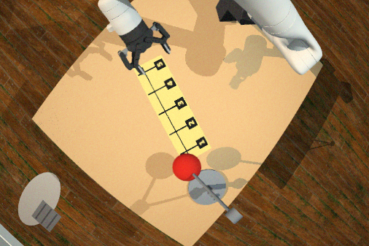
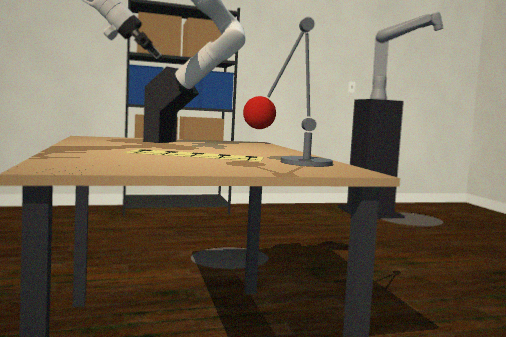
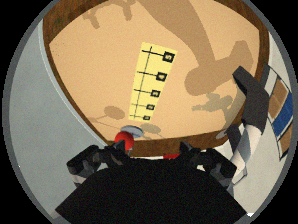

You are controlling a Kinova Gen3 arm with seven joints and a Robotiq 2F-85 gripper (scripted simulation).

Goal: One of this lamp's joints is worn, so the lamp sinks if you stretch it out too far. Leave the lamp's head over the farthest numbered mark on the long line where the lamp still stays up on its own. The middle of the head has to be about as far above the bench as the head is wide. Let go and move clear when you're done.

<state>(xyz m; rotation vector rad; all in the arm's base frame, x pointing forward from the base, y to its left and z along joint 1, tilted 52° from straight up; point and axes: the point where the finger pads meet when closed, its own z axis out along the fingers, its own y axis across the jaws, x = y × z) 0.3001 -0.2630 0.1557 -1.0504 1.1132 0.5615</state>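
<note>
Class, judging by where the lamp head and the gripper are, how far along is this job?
Barely begun. Done: nothing; the red lamp head hangs just short of mark 1, near its base. In hand: the open, empty gripper is high above mark 5. Left: reach the head, test the marks, set its height.

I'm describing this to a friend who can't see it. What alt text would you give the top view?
Seen from above, a white robot arm holds its open black pincer over the mark 5 end of a yellow strip numbered 1 to 5 on a tan bench. Beyond mark 1, the lamp's red round head hangs untouched beside its grey round base.
</note>
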